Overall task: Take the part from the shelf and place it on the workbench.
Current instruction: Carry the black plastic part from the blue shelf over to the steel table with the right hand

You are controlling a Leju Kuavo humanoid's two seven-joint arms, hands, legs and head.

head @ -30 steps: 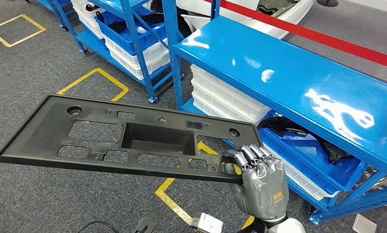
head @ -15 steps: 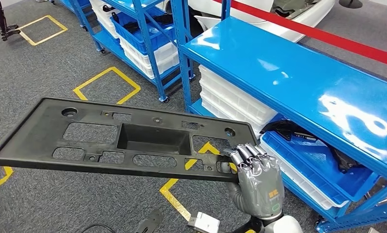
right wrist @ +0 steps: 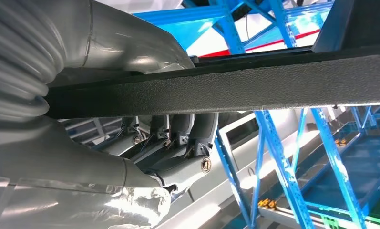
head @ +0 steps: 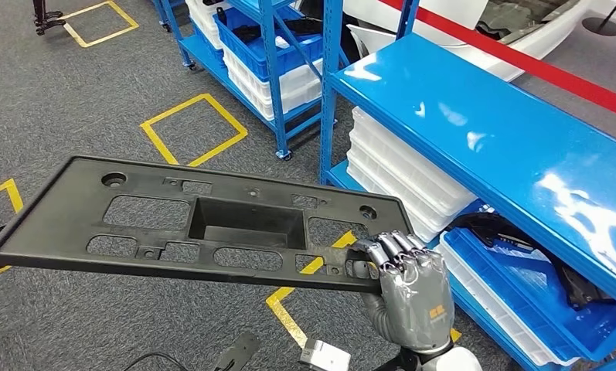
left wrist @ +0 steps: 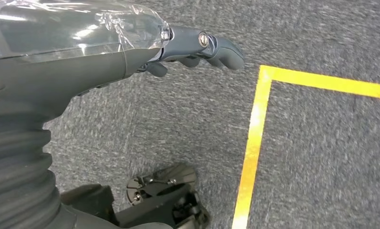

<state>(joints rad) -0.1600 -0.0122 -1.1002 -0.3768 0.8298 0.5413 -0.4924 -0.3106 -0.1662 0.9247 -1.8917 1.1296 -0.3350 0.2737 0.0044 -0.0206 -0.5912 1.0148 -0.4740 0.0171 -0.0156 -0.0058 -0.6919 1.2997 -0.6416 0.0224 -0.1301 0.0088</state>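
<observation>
— Head view, what is the right hand point(head: 413, 297) doing?
— Gripping the near right corner of a long, flat, matte black plastic part point(head: 196, 220), its fingers point(head: 389, 249) curling over the edge; the panel is stretching level to the hand's left, above grey carpet point(head: 73, 85).
— Room around it?
— A glossy blue shelf point(head: 482, 131) is standing just to the hand's right.
— And the left hand point(left wrist: 197, 45)?
— Hanging over carpet, fingers held out, only slightly bent, nothing visible in them; it is open.
</observation>
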